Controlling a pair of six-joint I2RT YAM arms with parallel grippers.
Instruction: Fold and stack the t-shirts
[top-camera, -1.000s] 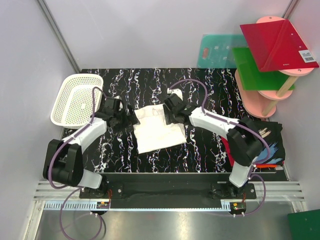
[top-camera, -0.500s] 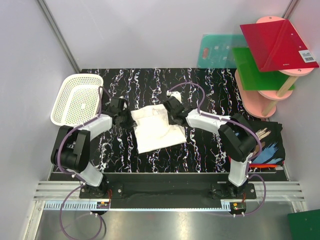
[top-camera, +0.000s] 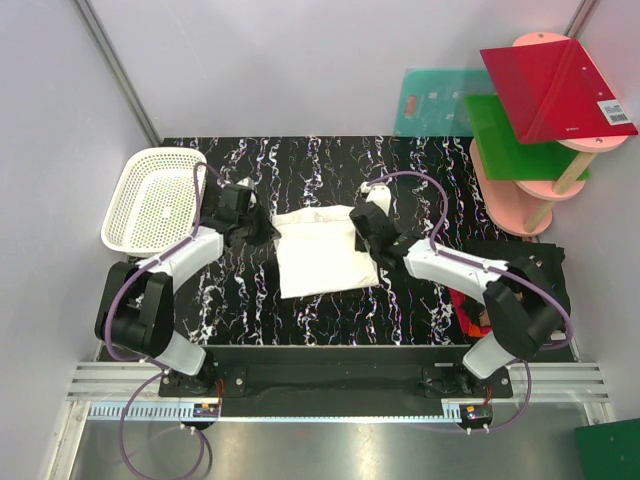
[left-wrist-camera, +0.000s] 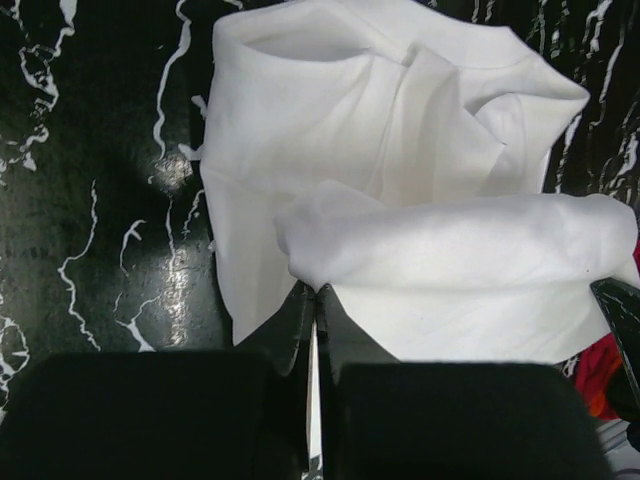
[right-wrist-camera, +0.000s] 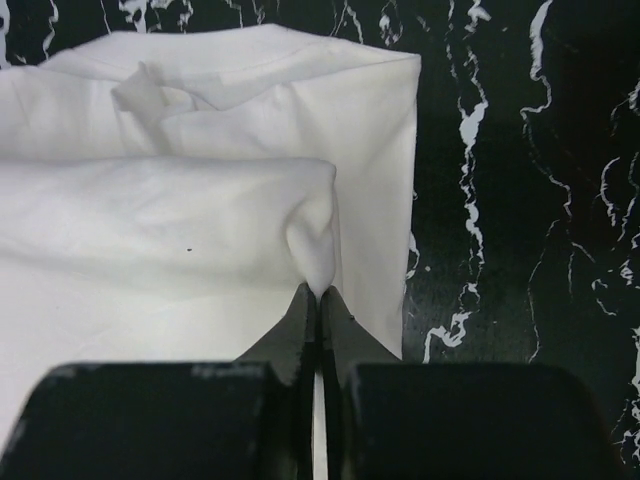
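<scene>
white t-shirt (top-camera: 322, 255): seems soft, light, limp; best taken at the edge corners | left gripper (left-wrist-camera: 315, 297): clamped on its raised fold | right gripper (right-wrist-camera: 318, 293): clamped on the other end

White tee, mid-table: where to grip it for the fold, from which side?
Probably the far end of each side edge of the white tee, one arm per side, coming in low from outside. It lies flat and roughly rectangular, and the cloth there bunches into a raised fold thin jaws can pinch; the left gripper and right gripper are shut on that.
</scene>
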